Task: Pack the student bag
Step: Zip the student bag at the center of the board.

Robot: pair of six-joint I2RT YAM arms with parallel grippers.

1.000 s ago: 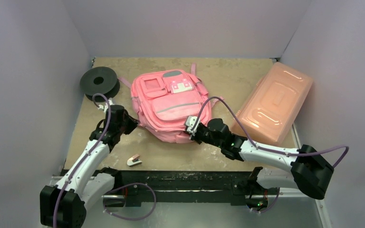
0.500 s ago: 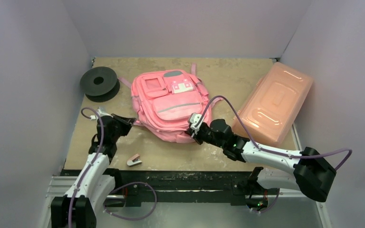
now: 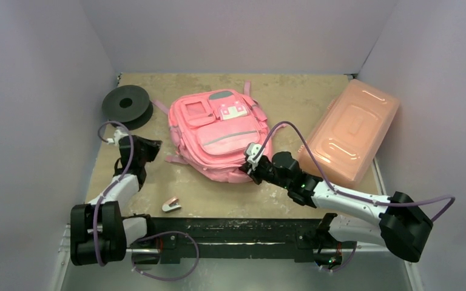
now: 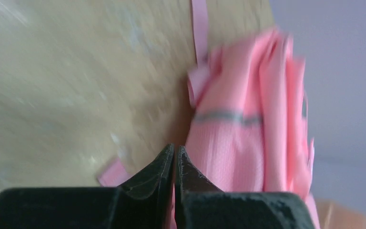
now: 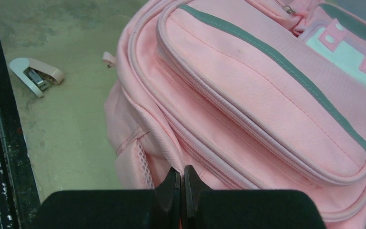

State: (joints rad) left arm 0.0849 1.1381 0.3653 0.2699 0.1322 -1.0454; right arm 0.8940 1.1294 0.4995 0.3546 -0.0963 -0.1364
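The bag (image 3: pixel 218 134) lies flat, front up, at the centre of the table (image 3: pixel 291 97) in the top view, its pockets closed so nothing inside shows. At the right of the frame the box (image 3: pixel 352 130) sits askew with its lid on, contents hidden. A black spool (image 3: pixel 126 104) rests at the upper left, and a small stapler (image 3: pixel 170 205) lies near the bottom edge, well apart from the bag. The left gripper (image 3: pixel 153 145) hangs just left of the bag's left side; its wrist view, though blurred, shows the jaws (image 4: pixel 175 151) pressed together with nothing seen between them. The right gripper (image 3: pixel 247 171) meets the bag's lower right edge, and its wrist view shows the tips (image 5: pixel 181 175) clenched right against a side seam of the bag (image 5: pixel 267 86); whether they pinch fabric cannot be told.
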